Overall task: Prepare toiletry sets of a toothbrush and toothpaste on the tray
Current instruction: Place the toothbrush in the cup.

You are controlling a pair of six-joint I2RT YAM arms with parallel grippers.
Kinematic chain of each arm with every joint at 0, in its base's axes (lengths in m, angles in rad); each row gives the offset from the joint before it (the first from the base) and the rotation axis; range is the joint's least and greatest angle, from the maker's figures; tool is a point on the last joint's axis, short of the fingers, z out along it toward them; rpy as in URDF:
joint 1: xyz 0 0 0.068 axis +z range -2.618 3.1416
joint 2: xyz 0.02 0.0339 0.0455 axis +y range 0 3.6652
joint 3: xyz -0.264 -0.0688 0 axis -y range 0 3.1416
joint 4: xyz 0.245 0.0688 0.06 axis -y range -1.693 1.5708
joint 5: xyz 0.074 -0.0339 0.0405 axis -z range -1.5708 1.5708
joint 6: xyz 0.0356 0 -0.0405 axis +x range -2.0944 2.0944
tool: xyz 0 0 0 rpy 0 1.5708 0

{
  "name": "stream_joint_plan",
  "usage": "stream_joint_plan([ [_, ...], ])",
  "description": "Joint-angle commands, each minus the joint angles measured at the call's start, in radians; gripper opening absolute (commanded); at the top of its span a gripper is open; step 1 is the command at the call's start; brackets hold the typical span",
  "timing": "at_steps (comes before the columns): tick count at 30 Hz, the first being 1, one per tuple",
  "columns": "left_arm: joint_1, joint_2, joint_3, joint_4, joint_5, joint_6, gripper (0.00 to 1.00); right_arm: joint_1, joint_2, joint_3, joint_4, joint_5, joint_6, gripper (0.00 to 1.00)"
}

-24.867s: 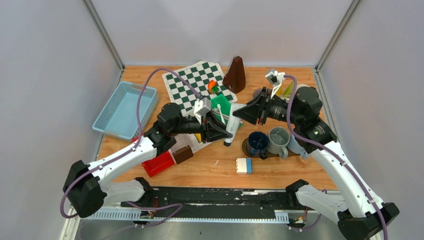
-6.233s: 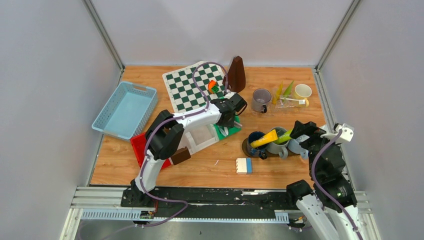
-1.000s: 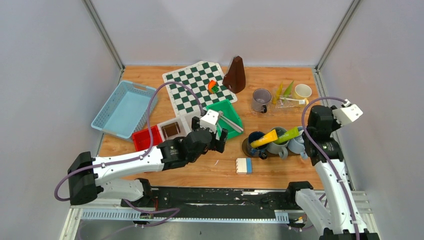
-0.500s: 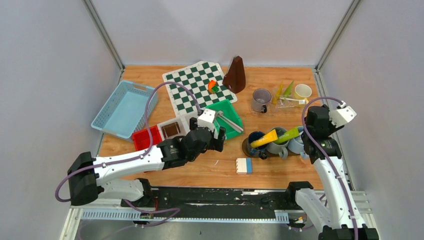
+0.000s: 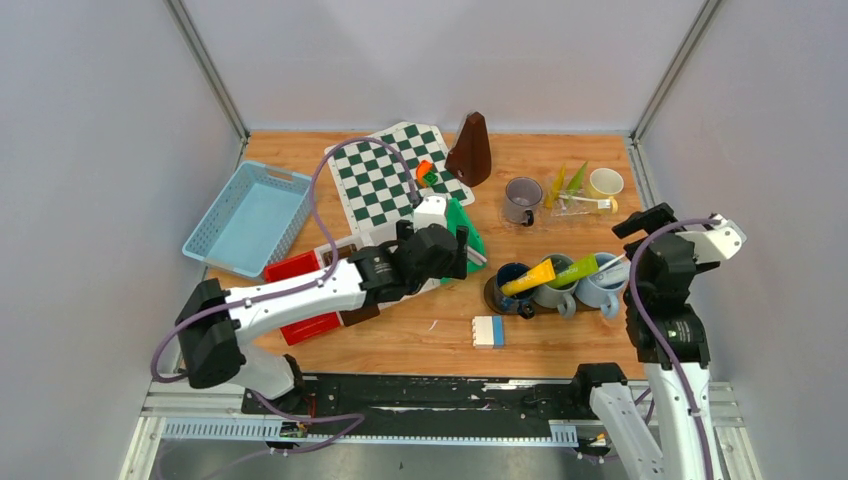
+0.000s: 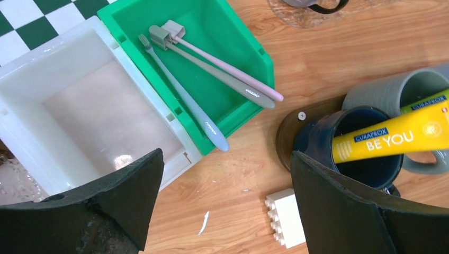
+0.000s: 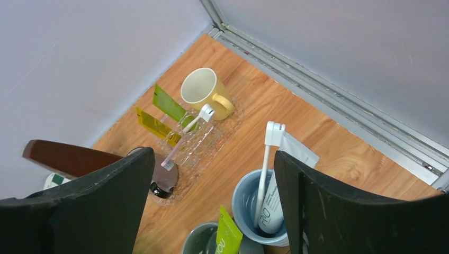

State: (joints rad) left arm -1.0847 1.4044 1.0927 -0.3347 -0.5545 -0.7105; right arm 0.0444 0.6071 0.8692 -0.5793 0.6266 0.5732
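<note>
Beneath the right fingers, a toothbrush stands in the light blue mug.

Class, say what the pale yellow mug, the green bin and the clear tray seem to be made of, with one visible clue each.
Pale yellow mug: likely glazed ceramic, smooth and glossy.
Green bin: moulded plastic, uniform colour, soft sheen.
Clear tray: transparent plastic or glass; table shows through.

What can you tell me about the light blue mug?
The light blue mug stands upright on the dark brown tray, at the right end of the row of mugs, beside a grey-green mug. It looks like smooth glazed ceramic, round, with an open top. Inside it lean a white toothbrush, head up, and a white tube. Nothing holds it.
</note>
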Motion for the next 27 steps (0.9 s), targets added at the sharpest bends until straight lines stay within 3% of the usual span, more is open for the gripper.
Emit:
stream_joint_plan([
  [1,0.031,0.102,0.136,-0.163,0.011,-0.110,0.92,0.013,-0.045,0.019,0.012,-0.053,-0.040,0.85],
  [11,0.088,0.396,0.430,-0.352,0.081,-0.145,0.59,0.057,-0.154,-0.066,0.060,-0.007,-0.101,0.85],
  [15,0.119,0.487,0.503,-0.390,0.115,-0.163,0.55,0.077,-0.183,-0.098,0.086,0.008,-0.123,0.85],
  [27,0.207,0.587,0.514,-0.315,0.212,-0.245,0.51,0.127,-0.268,-0.183,0.158,0.051,-0.179,0.86],
])
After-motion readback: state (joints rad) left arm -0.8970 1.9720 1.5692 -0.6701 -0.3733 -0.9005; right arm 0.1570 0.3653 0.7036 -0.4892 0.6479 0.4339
